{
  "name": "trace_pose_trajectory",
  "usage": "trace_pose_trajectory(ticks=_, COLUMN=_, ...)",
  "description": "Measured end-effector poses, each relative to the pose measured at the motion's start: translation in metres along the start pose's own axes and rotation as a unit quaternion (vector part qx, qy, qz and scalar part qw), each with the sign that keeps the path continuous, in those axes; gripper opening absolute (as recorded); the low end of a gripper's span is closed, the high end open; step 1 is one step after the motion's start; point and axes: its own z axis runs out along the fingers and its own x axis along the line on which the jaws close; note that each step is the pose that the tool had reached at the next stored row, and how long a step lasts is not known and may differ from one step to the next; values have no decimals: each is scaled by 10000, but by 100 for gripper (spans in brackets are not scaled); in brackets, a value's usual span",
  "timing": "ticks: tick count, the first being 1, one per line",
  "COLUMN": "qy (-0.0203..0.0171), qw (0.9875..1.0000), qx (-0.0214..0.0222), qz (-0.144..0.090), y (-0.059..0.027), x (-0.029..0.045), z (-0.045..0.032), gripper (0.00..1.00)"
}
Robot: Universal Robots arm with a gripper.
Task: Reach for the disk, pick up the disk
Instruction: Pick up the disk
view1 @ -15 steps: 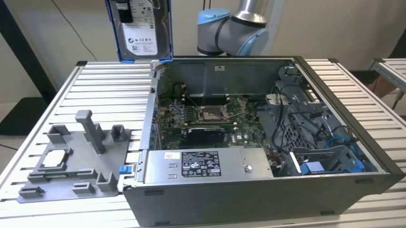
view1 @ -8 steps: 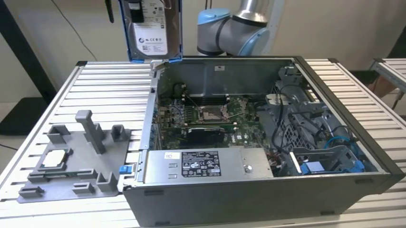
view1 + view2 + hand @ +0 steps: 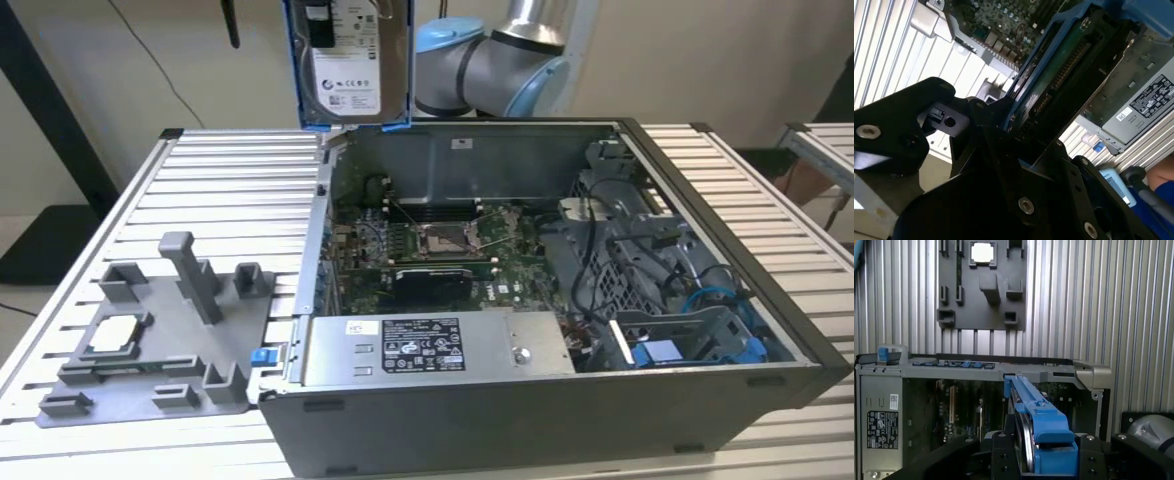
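The disk (image 3: 344, 62) is in the air at the upper part of the exterior view, a little toward the exterior view's left. It is above the rear wall of the open computer case (image 3: 721, 400) and touches neither the case nor the counter (image 3: 214, 170). It hangs upright, with the white label facing the camera and the blue bracket around its edges. From how things lie, I judge the pick-up to be already made.

I judge the disk to be stiff and rather heavy for its size. Its smooth metal faces can slip, and it is sensitive to shocks. The plastic bracket gives more friction but may bend, so the firm hold is across the two flat faces, near one short end.

In the first wrist view the claw (image 3: 1041, 460) is clenched on the disk. Its black fingers (image 3: 999, 457) stand tight on both sides of the blue bracket, parted only as wide as the disk is thick. In the second wrist view the disk runs out from the black claw body, over the motherboard (image 3: 999, 20).
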Motion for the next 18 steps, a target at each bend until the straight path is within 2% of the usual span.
trace_pose_trajectory(ticks=18, qy=0, qw=10000, qx=0, qz=0, y=-512, x=8, z=-1, gripper=0)
